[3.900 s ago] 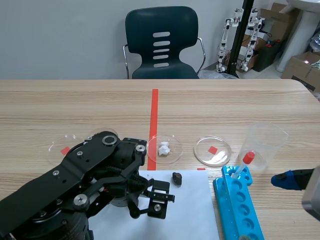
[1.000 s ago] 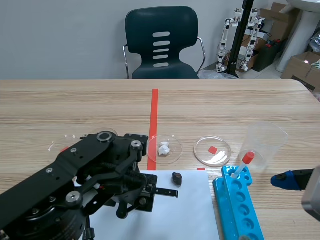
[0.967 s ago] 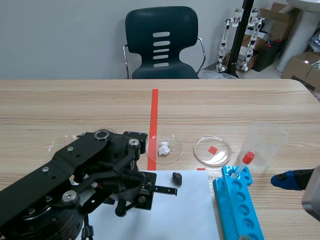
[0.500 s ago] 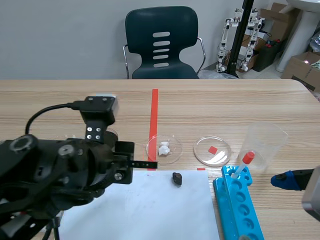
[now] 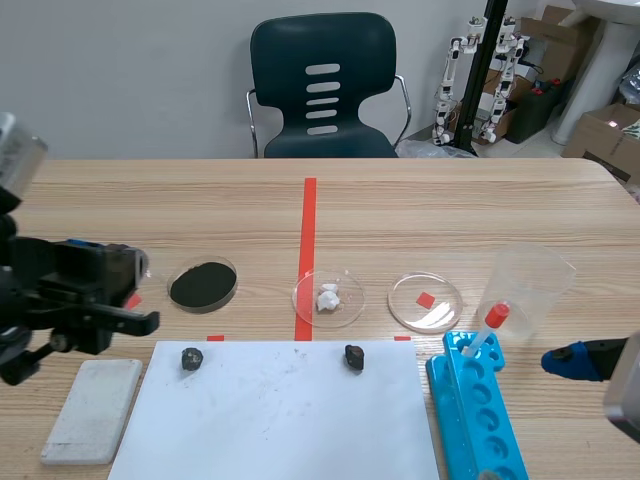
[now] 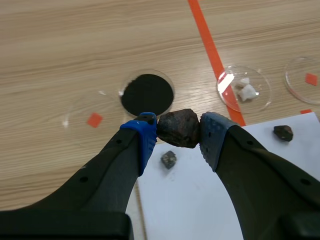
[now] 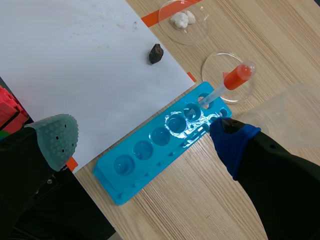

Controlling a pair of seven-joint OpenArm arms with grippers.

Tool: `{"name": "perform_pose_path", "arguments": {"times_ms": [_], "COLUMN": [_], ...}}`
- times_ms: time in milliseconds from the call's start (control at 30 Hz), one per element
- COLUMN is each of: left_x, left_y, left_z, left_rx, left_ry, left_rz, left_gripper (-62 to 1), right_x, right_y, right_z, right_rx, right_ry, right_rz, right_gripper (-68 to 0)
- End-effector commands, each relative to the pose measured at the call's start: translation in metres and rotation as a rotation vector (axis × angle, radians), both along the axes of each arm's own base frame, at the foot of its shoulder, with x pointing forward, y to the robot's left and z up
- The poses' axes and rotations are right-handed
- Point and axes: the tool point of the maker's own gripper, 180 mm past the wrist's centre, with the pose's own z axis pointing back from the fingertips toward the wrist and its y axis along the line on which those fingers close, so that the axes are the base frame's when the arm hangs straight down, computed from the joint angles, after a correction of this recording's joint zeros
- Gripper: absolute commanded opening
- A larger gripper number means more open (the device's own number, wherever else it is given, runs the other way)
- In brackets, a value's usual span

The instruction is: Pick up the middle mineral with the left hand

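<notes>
Your left gripper (image 6: 178,131) is clamped on the mineral (image 6: 178,125), pinned between the blue pads of both fingers (image 6: 145,137) and held clear of the table (image 6: 60,45). The mineral is a lumpy, dark brown chunk with a reddish cast, rough and matte, its corners blunt, and it fills the whole gap between the pads. In the left wrist view it sits over the far edge of the white paper (image 6: 200,200), with a smaller dark stone (image 6: 168,159) on the sheet below it and the dish of black powder (image 6: 147,95) just beyond. A second dark stone (image 5: 353,357) lies farther along the paper, near the dish of white pieces (image 5: 328,297). Your right gripper (image 7: 142,140) hangs with its fingers spread wide above the blue tube rack (image 7: 160,145), which holds a red-bulbed dropper (image 7: 235,77).
</notes>
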Motion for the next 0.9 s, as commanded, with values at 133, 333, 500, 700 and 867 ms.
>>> {"name": "perform_pose_path", "arguments": {"times_ms": [133, 333, 500, 700, 867], "left_x": [-0.019, -0.041, -0.056, -0.059, -0.059], "left_y": [0.015, 0.024, 0.030, 0.031, 0.031], "left_z": [0.022, 0.027, 0.030, 0.030, 0.031], "left_rx": [0.039, 0.069, 0.068, 0.064, 0.064], "left_ry": [-0.072, -0.084, -0.108, -0.111, -0.115], "left_rz": [-0.023, -0.059, -0.051, -0.051, -0.052], "left_gripper": [-47.9, -47.9, -47.9, -47.9, -47.9], "right_x": [0.004, 0.004, 0.004, 0.004, 0.004], "right_y": [0.003, 0.003, 0.003, 0.003, 0.003], "right_z": [0.008, 0.008, 0.008, 0.008, 0.008], "right_rx": [0.009, 0.009, 0.009, 0.009, 0.009], "right_ry": [-0.027, -0.027, -0.027, -0.027, -0.027], "right_rz": [0.013, 0.013, 0.013, 0.013, 0.013], "right_gripper": [-12.8, -12.8, -12.8, -12.8, -12.8]}}
